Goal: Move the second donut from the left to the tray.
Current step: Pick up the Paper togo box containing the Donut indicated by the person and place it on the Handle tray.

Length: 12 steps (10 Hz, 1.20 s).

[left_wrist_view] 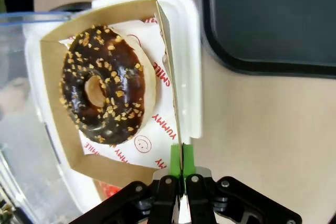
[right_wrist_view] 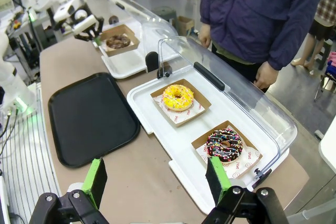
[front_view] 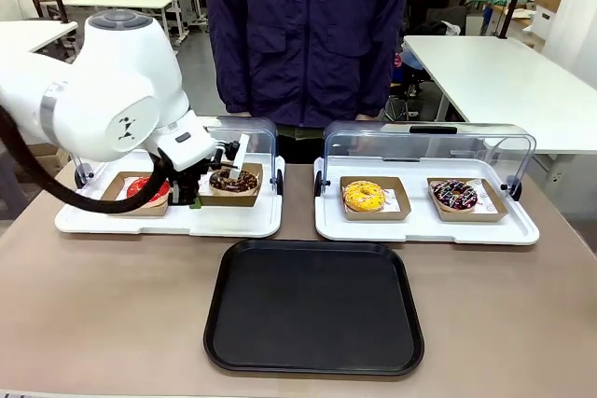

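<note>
Left gripper (left_wrist_view: 181,158) has its green pads pinched together on the near wall of the small cardboard tray (left_wrist_view: 167,66) that carries the chocolate donut (left_wrist_view: 102,85); jaws all but closed, only the thin card between them. From the front camera the donut (front_view: 233,181) is held just above the left display tray (front_view: 168,224), at about 3 o'clock from the red donut (front_view: 147,188), under the raised clear lid (front_view: 252,137). The black tray (front_view: 312,305) lies at roughly 5 o'clock from the donut, nothing on it. I judge the step in hand to be the lift-out, grip made, carry not begun. To do it well I would raise straight up first until the card clears the white rim and lid edge, then swing toward 5 o'clock. Holding one wall only, the card will likely sag or tip away from the pads, so I'd keep the wrist level, go slow, and set the far edge down first. Right gripper (right_wrist_view: 155,179) hangs wide open, holding nothing, above the table by the right display tray (right_wrist_view: 157,124). A person (front_view: 308,34) stands at 12 o'clock, hands away from the trays.
</note>
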Tool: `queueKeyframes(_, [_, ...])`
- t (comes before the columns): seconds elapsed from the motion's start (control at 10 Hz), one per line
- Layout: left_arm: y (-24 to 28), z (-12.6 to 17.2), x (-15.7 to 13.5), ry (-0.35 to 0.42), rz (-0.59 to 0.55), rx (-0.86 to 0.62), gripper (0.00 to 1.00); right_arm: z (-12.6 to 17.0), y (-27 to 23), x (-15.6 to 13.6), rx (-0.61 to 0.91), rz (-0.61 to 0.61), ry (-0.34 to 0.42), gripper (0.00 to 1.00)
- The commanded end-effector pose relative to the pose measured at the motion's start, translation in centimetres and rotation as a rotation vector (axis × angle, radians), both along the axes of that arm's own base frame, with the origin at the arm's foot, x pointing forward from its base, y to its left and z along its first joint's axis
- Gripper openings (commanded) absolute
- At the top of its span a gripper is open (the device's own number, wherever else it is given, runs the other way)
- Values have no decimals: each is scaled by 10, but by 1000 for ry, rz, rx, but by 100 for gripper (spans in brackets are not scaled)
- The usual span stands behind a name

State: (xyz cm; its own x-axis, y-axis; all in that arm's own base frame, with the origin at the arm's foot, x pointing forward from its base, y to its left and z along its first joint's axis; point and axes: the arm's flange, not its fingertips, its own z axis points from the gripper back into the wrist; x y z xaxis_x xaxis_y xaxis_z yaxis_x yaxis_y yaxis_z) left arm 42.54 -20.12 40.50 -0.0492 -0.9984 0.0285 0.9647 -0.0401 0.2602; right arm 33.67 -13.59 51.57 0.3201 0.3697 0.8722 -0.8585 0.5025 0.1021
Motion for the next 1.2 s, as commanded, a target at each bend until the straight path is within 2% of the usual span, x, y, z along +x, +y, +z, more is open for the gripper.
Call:
queueKeyframes(0.0, [4, 15, -45, -5, 14, -16, 2, 2, -1, 3, 15, 9, -35, 100])
queueKeyframes(0.2, [-5, 24, -86, 13, -6, -32, 2, 2, -1, 3, 15, 9, -35, 100])
queueKeyframes(0.3, [-9, 26, -98, 14, -22, -56, 2, 2, -1, 3, 15, 9, -35, 100])
queueKeyframes(0.4, [-13, 26, -99, 12, -18, -45, 2, 2, -1, 3, 15, 9, -35, 100])
queueKeyframes(0.5, [-14, 22, -87, 9, -31, -24, 2, 2, -1, 3, 15, 9, -35, 100])
queueKeyframes(0.7, [-20, 30, -97, 10, -43, -35, 2, 2, -1, 3, 15, 9, -35, 100])
queueKeyframes(0.8, [-41, 17, -97, 39, -75, -46, 2, 2, -1, 3, 15, 9, -35, 100])
queueKeyframes(0.9, [-66, -1, -104, 24, -84, -62, 2, 2, -1, 3, 15, 9, -35, 100])
queueKeyframes(1.1, [-98, -15, -124, -7, -64, -68, 2, 2, -1, 3, 15, 9, -35, 100])
